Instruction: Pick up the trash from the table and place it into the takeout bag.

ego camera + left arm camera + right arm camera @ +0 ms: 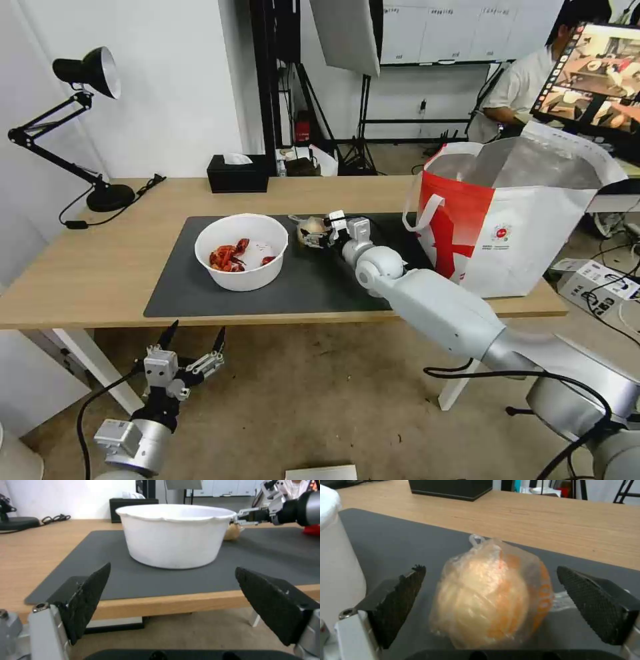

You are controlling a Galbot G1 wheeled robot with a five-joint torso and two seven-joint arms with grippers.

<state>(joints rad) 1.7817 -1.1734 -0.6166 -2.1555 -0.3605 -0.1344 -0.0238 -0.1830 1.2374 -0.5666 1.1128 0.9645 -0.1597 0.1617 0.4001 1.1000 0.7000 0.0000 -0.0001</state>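
Right gripper (490, 605) over the dark mat (300, 283) on the tabletop (100, 267), fingers (596, 602) spread wide either side of the clear-wrapped tan lump (493, 597), not yet touching it. Lump rests on mat just beside white bowl (241, 252) w/ red crayfish shells (227, 257). Takeout bag (513, 220) stands upright at tabletop's right end. Left gripper (193, 343) is held in front of the near tabletop edge, a little above tabletop height, fingers wide apart, holding nothing.
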